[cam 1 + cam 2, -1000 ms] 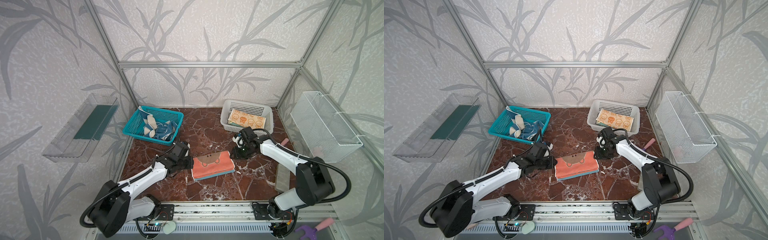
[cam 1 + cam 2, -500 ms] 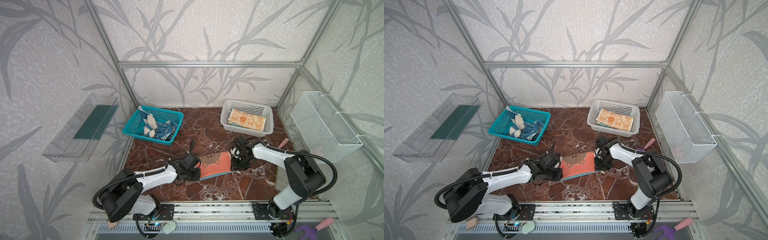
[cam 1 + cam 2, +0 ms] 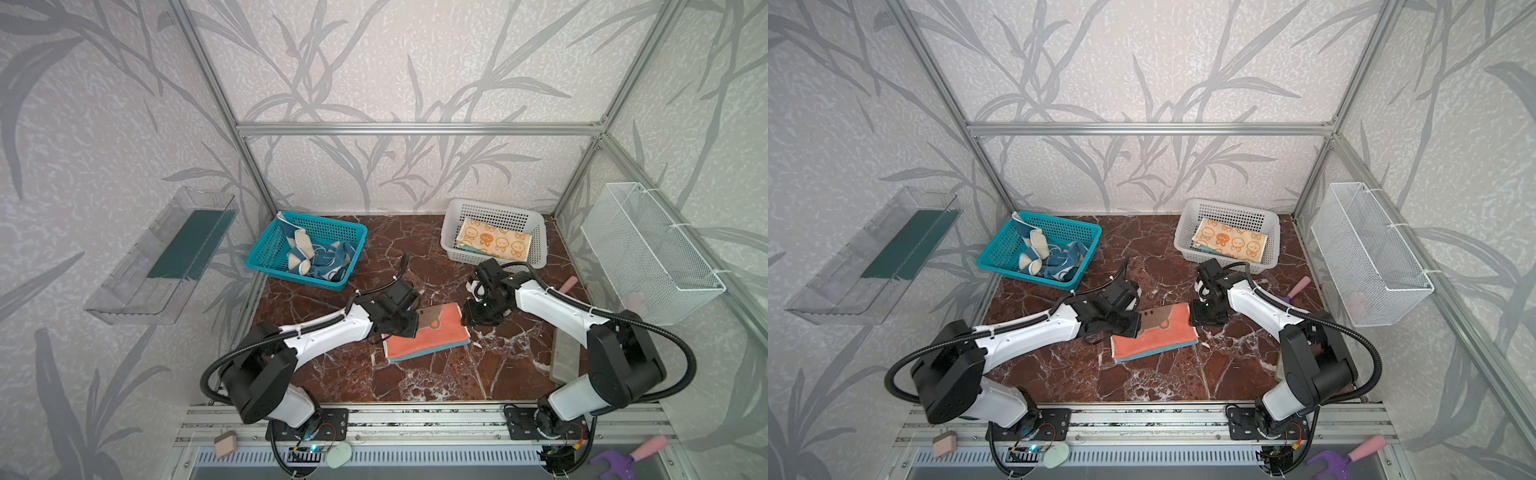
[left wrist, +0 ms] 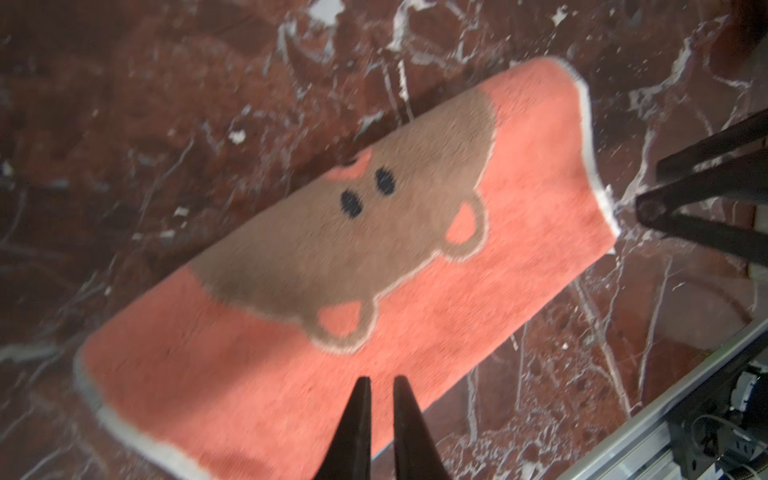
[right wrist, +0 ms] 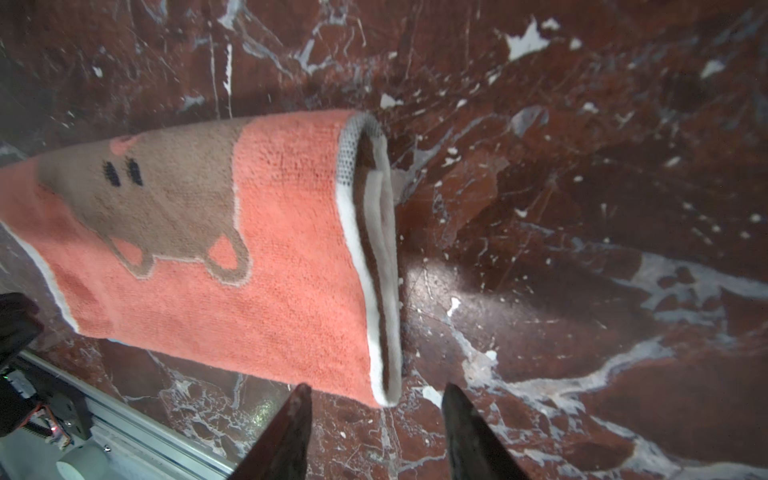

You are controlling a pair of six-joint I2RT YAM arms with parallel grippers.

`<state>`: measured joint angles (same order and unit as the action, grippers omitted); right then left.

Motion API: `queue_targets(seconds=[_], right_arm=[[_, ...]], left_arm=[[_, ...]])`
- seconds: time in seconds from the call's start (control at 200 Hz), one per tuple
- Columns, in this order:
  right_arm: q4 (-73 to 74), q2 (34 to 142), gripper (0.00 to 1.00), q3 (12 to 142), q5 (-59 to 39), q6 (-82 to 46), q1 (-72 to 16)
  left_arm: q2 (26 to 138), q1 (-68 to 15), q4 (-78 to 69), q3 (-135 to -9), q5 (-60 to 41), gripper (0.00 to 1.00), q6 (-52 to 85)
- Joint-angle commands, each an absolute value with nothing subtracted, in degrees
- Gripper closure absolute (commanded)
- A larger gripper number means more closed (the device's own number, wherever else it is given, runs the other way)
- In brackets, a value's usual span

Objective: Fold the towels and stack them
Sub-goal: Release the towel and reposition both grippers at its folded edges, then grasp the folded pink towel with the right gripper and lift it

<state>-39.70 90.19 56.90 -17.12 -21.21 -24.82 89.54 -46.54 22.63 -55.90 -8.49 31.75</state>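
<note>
One folded coral towel (image 3: 432,336) lies on the marble table (image 3: 436,386), its long axis running from your left gripper (image 4: 377,382) to your right gripper (image 5: 376,388). Its layered open end sits just ahead of the right gripper, which is spread wide and empty. The left gripper, nearly closed and empty, hangs over the other end. Bare marble flanks both long edges.

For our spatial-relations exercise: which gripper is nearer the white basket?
Right. The right gripper is beside the coral towel's edge on the basket's side, in front of the white basket. The left gripper is over the towel's opposite end, farther from the basket.
</note>
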Motion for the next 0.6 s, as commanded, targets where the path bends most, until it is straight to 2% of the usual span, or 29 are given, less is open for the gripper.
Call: queue_targets(seconds=[0.0,0.175,0.42,0.49,0.595], right_arm=[[-39.55,94.80,0.45,59.02,-20.54,-22.21,-24.54],[-37.36,99.28,0.42,59.75,-20.55,-23.77,-24.57],[-34.35,104.70,0.42,59.48,-23.24,-25.88,-25.69],[-34.05,105.64,0.46,59.49,-23.68,-26.40,-26.19],[-33.06,106.20,0.60,59.95,-24.26,-27.65,-26.69]], left_arm=[[95.79,-48.36,21.27,-61.62,-11.33,0.86,29.68],[104.39,-51.06,20.13,-67.40,-14.07,0.86,30.15],[109.04,-51.06,16.66,-62.30,-16.34,0.86,33.50],[108.66,-51.03,15.41,-60.48,-16.61,0.85,34.34],[107.72,-50.90,14.51,-58.83,-16.44,0.85,34.85]])
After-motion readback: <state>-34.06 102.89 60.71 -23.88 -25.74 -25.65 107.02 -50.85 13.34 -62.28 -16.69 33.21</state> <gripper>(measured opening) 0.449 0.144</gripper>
